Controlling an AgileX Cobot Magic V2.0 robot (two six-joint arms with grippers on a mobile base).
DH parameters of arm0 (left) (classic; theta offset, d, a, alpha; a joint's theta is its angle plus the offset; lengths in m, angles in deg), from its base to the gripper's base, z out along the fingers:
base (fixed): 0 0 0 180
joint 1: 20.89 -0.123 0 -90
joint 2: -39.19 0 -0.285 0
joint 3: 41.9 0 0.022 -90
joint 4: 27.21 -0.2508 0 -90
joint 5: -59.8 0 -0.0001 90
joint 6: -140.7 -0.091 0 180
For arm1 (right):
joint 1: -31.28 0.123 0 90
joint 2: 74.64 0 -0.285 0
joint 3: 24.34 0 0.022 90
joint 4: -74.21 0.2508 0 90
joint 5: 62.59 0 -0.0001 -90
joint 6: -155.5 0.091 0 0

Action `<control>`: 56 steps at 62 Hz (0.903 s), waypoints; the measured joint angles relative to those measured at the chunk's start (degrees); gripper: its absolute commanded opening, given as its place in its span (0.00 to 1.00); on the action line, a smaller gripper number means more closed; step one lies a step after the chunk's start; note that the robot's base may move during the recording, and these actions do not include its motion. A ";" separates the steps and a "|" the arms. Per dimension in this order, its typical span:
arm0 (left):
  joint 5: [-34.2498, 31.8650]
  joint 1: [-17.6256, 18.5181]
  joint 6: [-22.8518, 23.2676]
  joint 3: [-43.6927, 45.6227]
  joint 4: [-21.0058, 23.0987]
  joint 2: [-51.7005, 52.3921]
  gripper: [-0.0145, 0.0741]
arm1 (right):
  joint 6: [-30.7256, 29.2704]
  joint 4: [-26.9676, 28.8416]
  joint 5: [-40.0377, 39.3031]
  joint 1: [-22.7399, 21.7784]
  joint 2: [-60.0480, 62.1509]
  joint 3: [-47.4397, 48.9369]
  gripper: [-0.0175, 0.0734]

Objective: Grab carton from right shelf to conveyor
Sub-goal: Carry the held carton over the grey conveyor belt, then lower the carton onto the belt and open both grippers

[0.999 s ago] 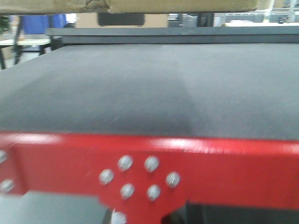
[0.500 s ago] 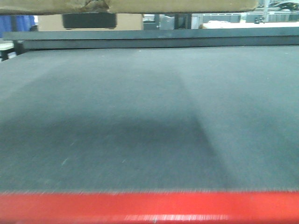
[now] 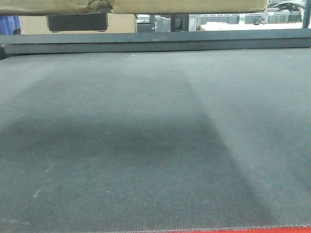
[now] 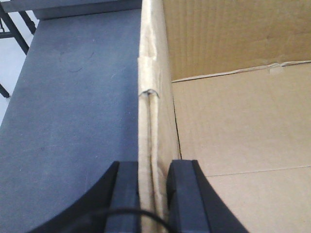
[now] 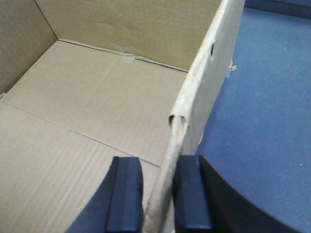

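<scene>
The carton is an open brown cardboard box held up between both arms over the conveyor, a broad dark grey woven belt. In the front view only the carton's lower edge shows, along the top of the frame. My left gripper is shut on the carton's left wall, with the belt below it. My right gripper is shut on the right wall, the carton's inside to its left and the belt to its right. The right shelf is out of view.
A thin red edge strip shows at the belt's near edge. A dark rail bounds the far side. Behind it stand a tan box with a black panel and some benches. Black frame legs stand left of the belt.
The front view has moved forward over the belt. The red frame with its bolts has slid down almost out of sight. The carton edge stays at the top, both grippers still on it.
</scene>
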 measured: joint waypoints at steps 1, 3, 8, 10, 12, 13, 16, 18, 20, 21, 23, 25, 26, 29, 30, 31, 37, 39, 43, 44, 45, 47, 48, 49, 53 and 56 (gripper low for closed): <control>0.00 0.00 0.00 0.00 0.00 0.00 0.15 | 0.00 0.00 0.00 0.00 0.00 0.00 0.12; 0.00 0.00 0.00 0.00 0.00 0.00 0.15 | 0.00 0.00 0.00 0.00 0.00 0.00 0.12; 0.00 0.00 0.00 0.00 0.00 0.00 0.15 | 0.00 0.00 0.00 0.00 0.00 0.00 0.12; 0.00 0.00 0.00 0.00 0.00 0.00 0.15 | 0.00 0.00 0.00 0.00 0.00 0.00 0.12; 0.00 0.00 0.00 0.00 0.00 0.00 0.15 | 0.00 0.00 0.00 0.00 0.00 0.00 0.12; 0.00 0.00 0.00 0.00 0.00 0.00 0.15 | 0.00 0.00 0.00 0.00 0.00 0.00 0.12; 0.00 0.00 0.00 0.00 0.00 0.00 0.15 | 0.00 0.00 0.00 0.00 0.00 0.00 0.12; 0.00 0.00 0.00 0.00 0.00 0.00 0.15 | 0.00 0.00 0.00 0.00 0.00 0.00 0.12; 0.00 0.00 0.00 0.00 0.00 0.00 0.15 | 0.00 0.00 0.00 0.00 0.00 0.00 0.12; 0.00 0.00 0.00 0.00 0.00 0.00 0.15 | 0.00 0.00 0.00 0.00 0.00 0.00 0.12; 0.00 0.00 0.00 0.00 0.00 0.00 0.15 | 0.00 0.00 0.00 0.00 0.00 0.00 0.12; 0.00 0.00 0.00 0.00 0.00 0.00 0.15 | 0.00 0.00 0.00 0.00 0.00 0.00 0.12; 0.00 0.00 0.00 0.00 0.00 0.00 0.15 | 0.00 0.00 0.00 0.00 0.00 0.00 0.12; 0.00 0.00 0.00 0.00 0.00 0.00 0.15 | 0.00 0.00 0.00 0.00 0.00 0.00 0.12; 0.00 0.00 0.00 0.00 0.00 0.00 0.15 | 0.00 0.00 0.00 0.00 0.00 0.00 0.12; 0.00 0.00 0.00 0.00 0.00 0.00 0.15 | 0.00 0.00 0.00 0.00 0.00 0.00 0.12; 0.00 0.00 0.00 0.00 0.00 0.00 0.15 | 0.00 0.00 0.00 0.00 0.00 0.00 0.12; 0.00 0.00 0.00 0.00 0.00 0.00 0.15 | 0.00 0.00 0.00 0.00 0.00 0.00 0.12; 0.00 0.00 0.00 0.00 1.89 0.00 0.15 | 0.00 0.00 0.00 0.00 0.00 0.00 0.12; 0.00 0.00 0.00 0.00 2.14 0.00 0.15 | 0.00 0.00 0.29 0.00 0.00 0.00 0.12; 0.13 0.00 0.00 0.00 2.21 0.00 0.15 | 0.00 0.00 0.50 0.00 0.00 0.00 0.12; 0.27 0.00 0.00 0.00 2.45 0.00 0.15 | 0.00 0.00 0.80 0.00 0.00 0.00 0.12; 0.36 0.00 0.00 0.00 2.48 0.00 0.15 | 0.00 0.00 0.91 0.00 0.00 0.00 0.12; 0.46 0.00 0.00 0.00 2.58 0.00 0.15 | 0.00 0.00 1.06 0.00 0.00 0.00 0.12; 0.49 0.00 0.00 0.00 2.58 0.00 0.15 | 0.00 0.00 1.06 0.00 0.00 0.00 0.12; 0.49 0.00 0.00 0.00 2.58 0.00 0.15 | 0.00 0.00 1.06 0.00 0.00 0.00 0.12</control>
